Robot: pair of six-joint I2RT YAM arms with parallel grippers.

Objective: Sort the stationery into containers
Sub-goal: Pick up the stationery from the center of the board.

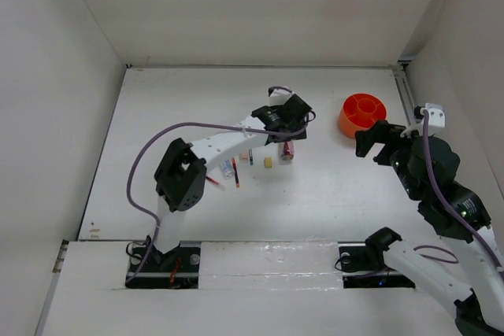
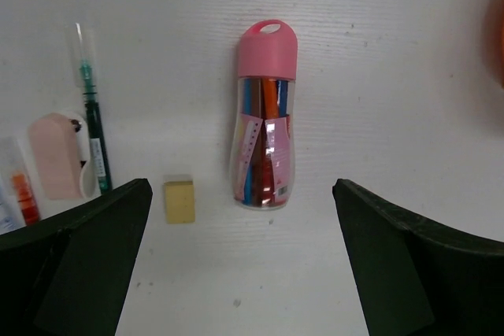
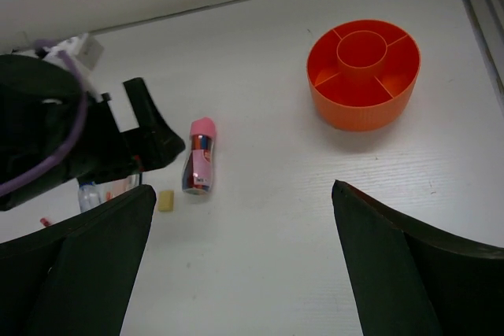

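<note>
The pink-capped cylinder (image 2: 264, 120) lies flat on the table (image 1: 197, 100), cap toward 12 o'clock in the left wrist view. The tan cube (image 2: 179, 200) sits near it at 8 o'clock, with the green pen (image 2: 94, 127) and the pink eraser (image 2: 57, 155) beyond at 9. The left gripper (image 1: 288, 116) hangs over the cylinder, jaws spread wide and gripping nothing. In the top view the orange tub (image 1: 363, 114) stands well apart at 2 o'clock. The right gripper (image 1: 372, 141), also spread and empty, is at about 5 o'clock of the tub.
</note>
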